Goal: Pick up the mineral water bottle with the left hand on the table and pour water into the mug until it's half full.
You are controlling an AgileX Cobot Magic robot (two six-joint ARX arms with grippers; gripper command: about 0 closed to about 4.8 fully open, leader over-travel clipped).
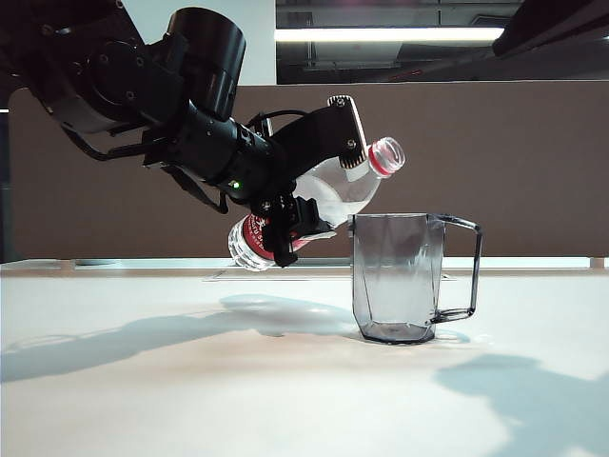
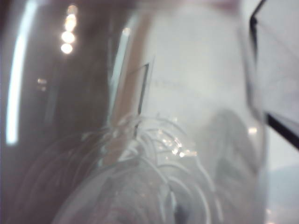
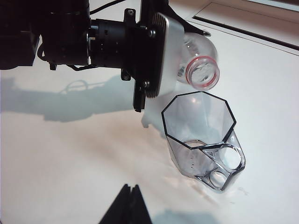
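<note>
My left gripper (image 1: 319, 186) is shut on the mineral water bottle (image 1: 347, 186) and holds it above the table (image 1: 143, 400). The bottle is tilted, base low and uncapped red-ringed mouth (image 3: 202, 72) high, just over the near rim of the mug (image 1: 400, 276). One grey-padded finger (image 3: 161, 56) presses the bottle's side. The smoky faceted mug (image 3: 201, 126) stands upright on the table, its handle turned away from the left arm. No stream of water shows at the mouth. In the left wrist view the blurred clear bottle (image 2: 154, 140) fills the picture. My right gripper (image 3: 130, 187) hovers shut and empty, short of the mug.
A dark partition wall (image 1: 495, 162) runs behind the table's far edge. The left arm's shadow (image 1: 114, 338) lies across the white tabletop left of the mug. Part of the right arm (image 1: 561, 24) shows dark at the upper right of the exterior view.
</note>
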